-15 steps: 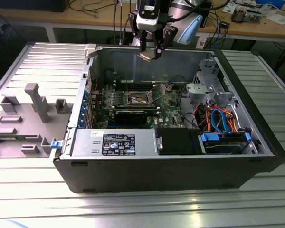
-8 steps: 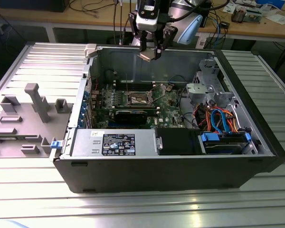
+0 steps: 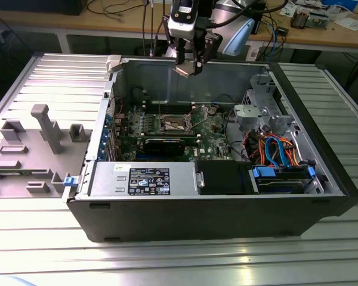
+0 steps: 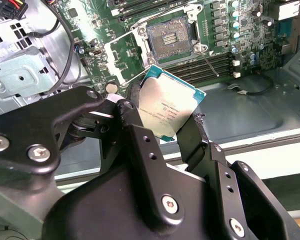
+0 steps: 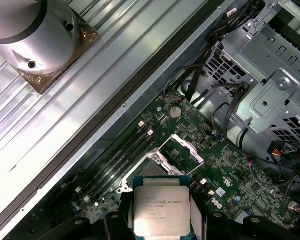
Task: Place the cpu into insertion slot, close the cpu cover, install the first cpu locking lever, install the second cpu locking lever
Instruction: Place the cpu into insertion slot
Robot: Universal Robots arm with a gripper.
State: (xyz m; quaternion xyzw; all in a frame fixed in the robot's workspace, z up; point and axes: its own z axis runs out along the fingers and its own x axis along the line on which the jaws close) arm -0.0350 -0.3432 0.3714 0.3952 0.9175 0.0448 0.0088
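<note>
**Figure.** Open computer case (image 3: 167, 217) lying on a ribbed metal bench (image 3: 167, 262), with a grey fixture tray (image 3: 18, 164) at nine o'clock of the case in the exterior view.

- **Pincer.** The pincer (image 3: 188, 64) hangs above the case's far wall, at twelve o'clock of the green motherboard (image 3: 212, 140). Its two black fingers (image 4: 191, 139) are closed onto opposite edges of the cpu (image 4: 170, 107). They carry it clear of the board, with its silver-grey top turned toward both wrist cameras.
- **Slot and cover.** The insertion slot (image 4: 170, 36) is bare, its dark pin field exposed. The cpu cover (image 4: 122, 55) stands swung open just beside it, so nothing lies across the slot's mouth.
- **Lever.** A thin wire locking lever (image 4: 211, 63) next to the slot seems unlatched, though it is too fine to be sure.
- **Governing relation.** In the exterior view the slot lies at about six o'clock from the pincer, well apart from it and lower. The chip is therefore high and off to one side, not over its seat. In the first wrist view the chip's edges appear turned against the slot's frame. Both position and rotation thus separate the chip from its seat.
- **Progress.** As things lie, none of the four steps is complete.
</note>
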